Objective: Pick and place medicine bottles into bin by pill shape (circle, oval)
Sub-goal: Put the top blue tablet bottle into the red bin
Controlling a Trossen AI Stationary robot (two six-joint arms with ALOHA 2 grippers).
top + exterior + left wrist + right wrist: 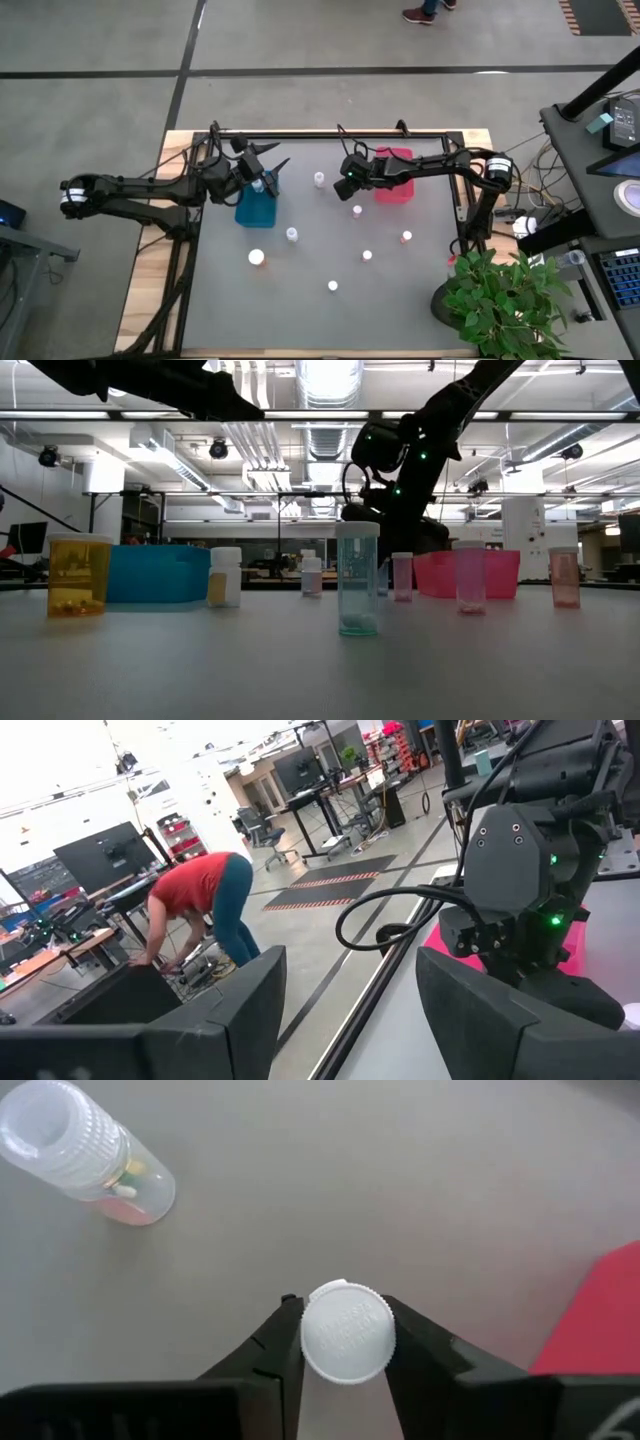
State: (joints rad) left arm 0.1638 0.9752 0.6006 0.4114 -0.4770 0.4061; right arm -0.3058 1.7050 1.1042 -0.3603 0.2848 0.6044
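Several small white-capped medicine bottles stand upright on the grey table point(230, 310), for instance one bottle point(319, 179) and another point(357, 210). My right gripper point(343, 1342) points down beside the pink bin point(393, 176) and is shut on a white-capped bottle point(348, 1332); it also shows in the high view point(349, 186). My left gripper point(272, 160) is open and empty over the far edge of the blue bin point(256, 208). Its fingers stand wide apart in the left wrist view point(350, 1010). My right gripper pinches the bottle's round white cap point(348, 1332) by its rim between the two fingers point(285, 1345), coming from above and pointing down. The bottle stands upright under the cap, which hides its body. Its bottom is on the table.
Loose bottles stand at the table's middle and near side: point(292, 234), point(257, 257), point(367, 255), point(406, 237), point(332, 286). Another bottle point(85, 1155) stands close to my right gripper. A potted plant point(505, 295) is at the near right corner. A person point(200, 905) bends over beyond the table.
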